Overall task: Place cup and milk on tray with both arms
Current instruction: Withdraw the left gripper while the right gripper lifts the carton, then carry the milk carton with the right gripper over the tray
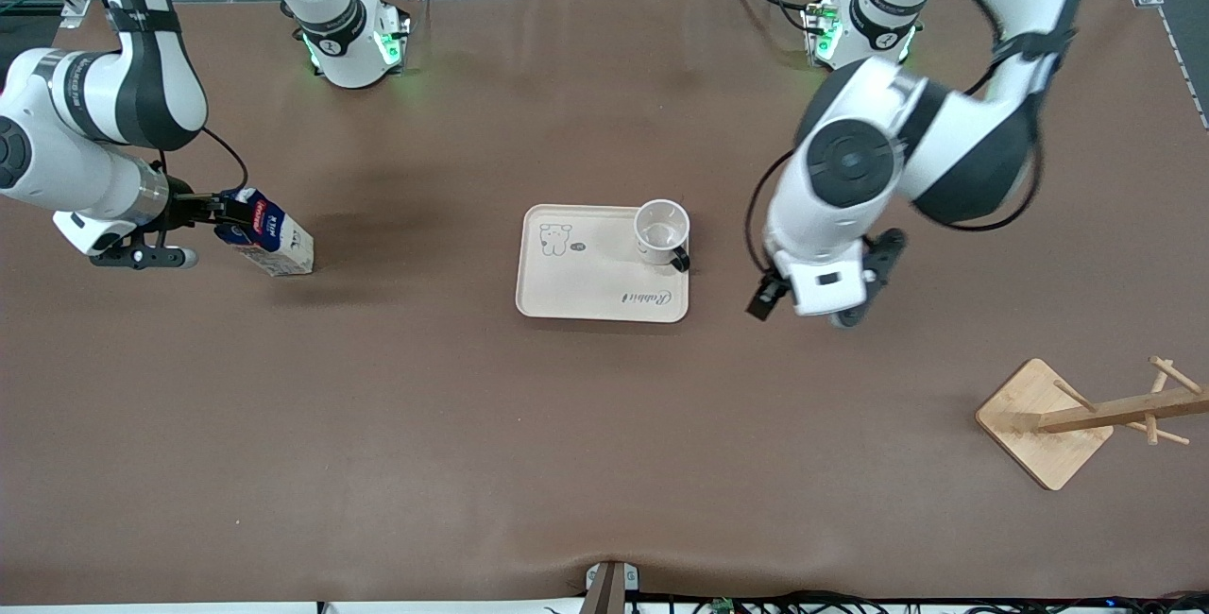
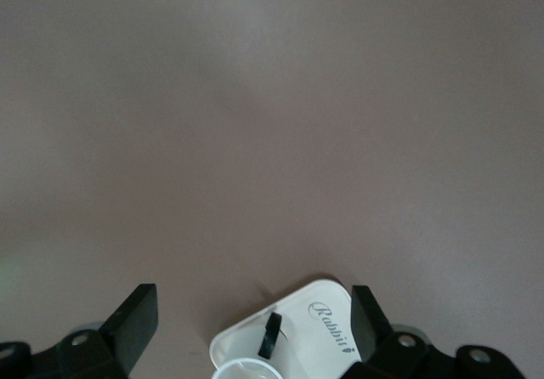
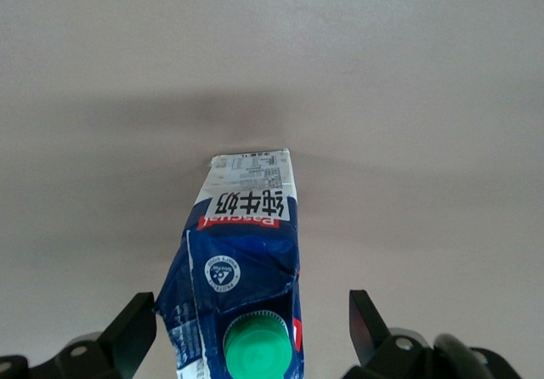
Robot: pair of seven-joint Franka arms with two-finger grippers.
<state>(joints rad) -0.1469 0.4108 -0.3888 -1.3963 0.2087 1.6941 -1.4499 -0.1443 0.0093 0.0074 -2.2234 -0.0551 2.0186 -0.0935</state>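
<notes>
The cream tray lies mid-table. The white cup stands on it at the corner toward the left arm's end, black handle pointing to the front camera; the tray's "Rabbit" corner shows in the left wrist view. My left gripper hangs open and empty over bare table beside the tray. The milk carton stands toward the right arm's end. My right gripper is open around its blue top, fingers on either side of the green cap.
A wooden peg stand with a square base sits toward the left arm's end, nearer the front camera. Brown table stretches between the milk and the tray.
</notes>
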